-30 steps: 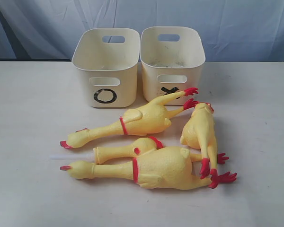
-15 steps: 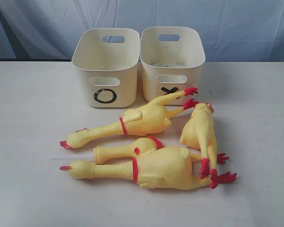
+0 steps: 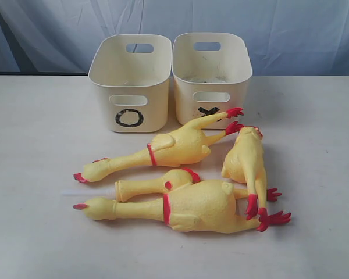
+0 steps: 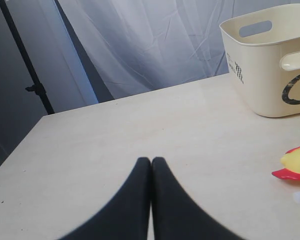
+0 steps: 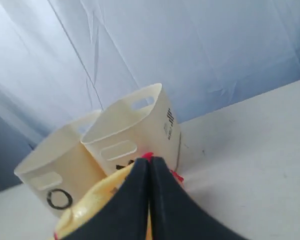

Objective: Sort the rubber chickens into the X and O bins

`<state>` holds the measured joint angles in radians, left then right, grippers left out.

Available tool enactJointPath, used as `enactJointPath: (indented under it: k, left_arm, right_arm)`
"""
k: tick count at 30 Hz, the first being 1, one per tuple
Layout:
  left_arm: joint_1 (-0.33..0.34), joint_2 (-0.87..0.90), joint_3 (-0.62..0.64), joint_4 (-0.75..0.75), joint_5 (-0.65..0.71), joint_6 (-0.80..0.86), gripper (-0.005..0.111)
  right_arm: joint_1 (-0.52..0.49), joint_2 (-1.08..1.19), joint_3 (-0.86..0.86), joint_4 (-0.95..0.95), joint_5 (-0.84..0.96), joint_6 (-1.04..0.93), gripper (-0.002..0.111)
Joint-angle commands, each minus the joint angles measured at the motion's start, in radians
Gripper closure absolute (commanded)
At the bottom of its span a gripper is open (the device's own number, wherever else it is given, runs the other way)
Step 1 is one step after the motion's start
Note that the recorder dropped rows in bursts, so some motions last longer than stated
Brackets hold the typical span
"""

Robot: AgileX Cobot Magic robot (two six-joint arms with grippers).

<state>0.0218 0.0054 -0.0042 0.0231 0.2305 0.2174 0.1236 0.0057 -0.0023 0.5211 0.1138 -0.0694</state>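
2 cream plastic tubs stand side by side: the tub with a black O [image 3: 130,87] on the left and the tub with a black X [image 3: 212,75] on the right. The 4 yellow rubber chickens [image 3: 200,203] lie on the pale tabletop [image 3: 35,174], just in front of the tubs. A blue-white curtain [image 3: 267,29] hangs behind. The left jaws are pressed together over bare tabletop. The right jaws are pressed together too, holding nothing, and point toward a chicken and the X tub.

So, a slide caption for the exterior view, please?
Four rubber chickens lie on the table before the O bin and X bin.
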Motion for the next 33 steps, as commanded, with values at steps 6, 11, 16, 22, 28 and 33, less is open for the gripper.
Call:
enactJointPath:
  k: [6,11,16,22,28,33]
  left_arm:
    - [0.006,-0.005,0.004,0.001,0.001,-0.003,0.107]
    - [0.006,-0.005,0.004,0.001,0.001,-0.003,0.107]
    - [0.006,-0.005,0.004,0.001,0.001,-0.003,0.107]
    - [0.006,-0.005,0.004,0.001,0.001,-0.003,0.107]
    - [0.006,-0.005,0.004,0.001,0.001,-0.003,0.107]
    - [0.006,-0.005,0.004,0.001,0.001,-0.003,0.107]
  right_arm:
    - [-0.004,-0.006,-0.072,0.139,0.049,-0.007,0.108]
    - [-0.004,0.057,-0.181,0.106,0.212,-0.008,0.108]
    - [-0.004,0.203,-0.294,0.105,0.323,-0.082,0.108]
    - [-0.004,0.446,-0.47,0.093,0.514,-0.209,0.108]
    - [-0.004,0.683,-0.596,0.067,0.645,-0.278,0.108]
    - [-0.004,0.814,-0.623,0.067,0.652,-0.348,0.108]
